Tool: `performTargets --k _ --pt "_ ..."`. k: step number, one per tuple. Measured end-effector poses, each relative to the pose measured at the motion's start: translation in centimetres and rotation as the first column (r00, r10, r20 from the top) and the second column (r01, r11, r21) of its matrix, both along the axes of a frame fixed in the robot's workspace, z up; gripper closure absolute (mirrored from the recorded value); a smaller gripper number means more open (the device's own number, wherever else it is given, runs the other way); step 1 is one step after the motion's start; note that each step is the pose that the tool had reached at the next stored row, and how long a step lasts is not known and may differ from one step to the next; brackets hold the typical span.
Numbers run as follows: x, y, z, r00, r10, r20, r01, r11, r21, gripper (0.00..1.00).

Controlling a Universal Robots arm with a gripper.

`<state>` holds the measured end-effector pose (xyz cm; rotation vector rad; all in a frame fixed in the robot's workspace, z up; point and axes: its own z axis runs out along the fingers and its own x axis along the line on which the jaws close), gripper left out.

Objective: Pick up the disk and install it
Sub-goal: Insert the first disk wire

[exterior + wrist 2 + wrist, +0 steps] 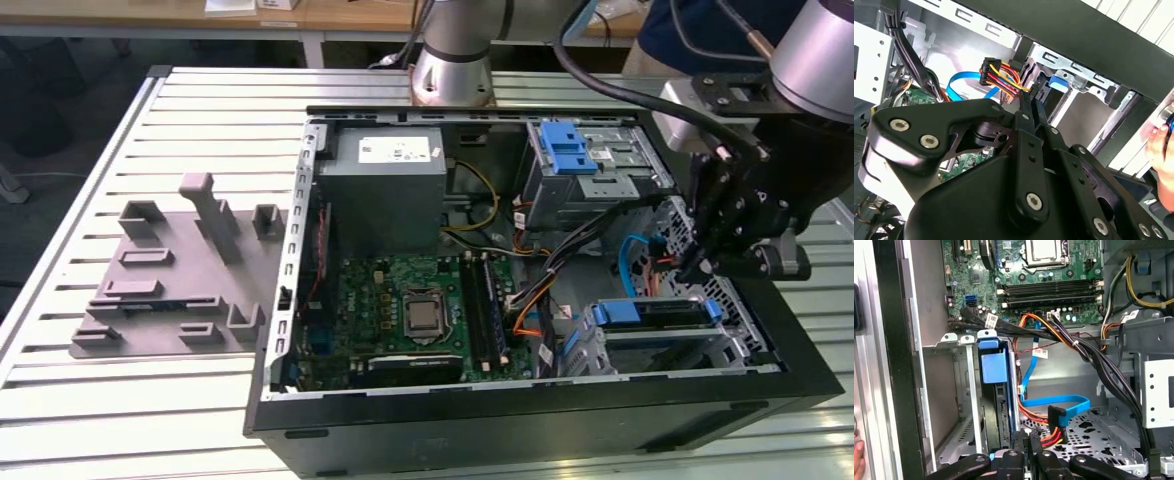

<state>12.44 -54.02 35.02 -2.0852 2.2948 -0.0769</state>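
The disk (650,314) sits in the metal drive cage at the corner of the open computer case (534,420) nearest the exterior view's right. Its blue carrier rails and tab show there. In the first wrist view the disk (999,405) stands on edge in its slot under a blue tab. That tab (1056,82) also shows in the second wrist view. My gripper (690,268) hangs just above the case, a little beyond the cage. Its fingers (1019,460) are nearly shut on something thin, and their tips (1030,102) are by the orange and yellow power plug.
A grey power-supply box (387,185), the motherboard (414,310), a blue data cable (1054,402) and black cable bundles (1094,360) crowd the case. A second cage with a blue carrier (574,150) sits at the back. A grey fixture (180,270) lies on the slatted table. A person's hand (1160,145) rests outside the case.
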Motion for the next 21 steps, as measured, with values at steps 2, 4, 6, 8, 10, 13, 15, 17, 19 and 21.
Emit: performTargets --k 2,4,6,8,10,13,15,17,19,21 --pt "-0.1 -0.16 -0.05 1.0000 0.003 0.0038 -0.003 1.0000 0.0024 0.84" --pt "-0.3 -0.45 -0.09 1.0000 0.004 0.0080 -0.004 1.0000 0.0040 0.84" --pt "-0.4 -0.73 -0.14 0.9999 0.005 0.0114 -0.005 1.0000 0.0060 0.84" --pt "-0.5 -0.89 -0.19 0.9999 0.006 0.0154 -0.007 0.9999 0.0090 0.84" --pt "-0.7 -0.94 -0.24 0.9998 0.008 0.0196 -0.008 0.9999 0.0099 0.84" --pt "-0.9 -0.99 -0.35 0.9997 0.009 0.0245 -0.010 0.9999 0.0101 0.84" --pt "-0.9 -1.11 -0.43 0.9996 0.011 0.0260 -0.012 0.9999 0.0099 0.84" --pt "-1.0 -1.27 -0.52 0.9996 0.013 0.0268 -0.014 0.9999 0.0107 0.84" --pt "-1.0 -1.31 -0.58 0.9995 0.015 0.0271 -0.016 0.9998 0.0114 0.84" --pt "-1.1 -1.37 -0.65 0.9995 0.018 0.0272 -0.018 0.9998 0.0117 0.84"
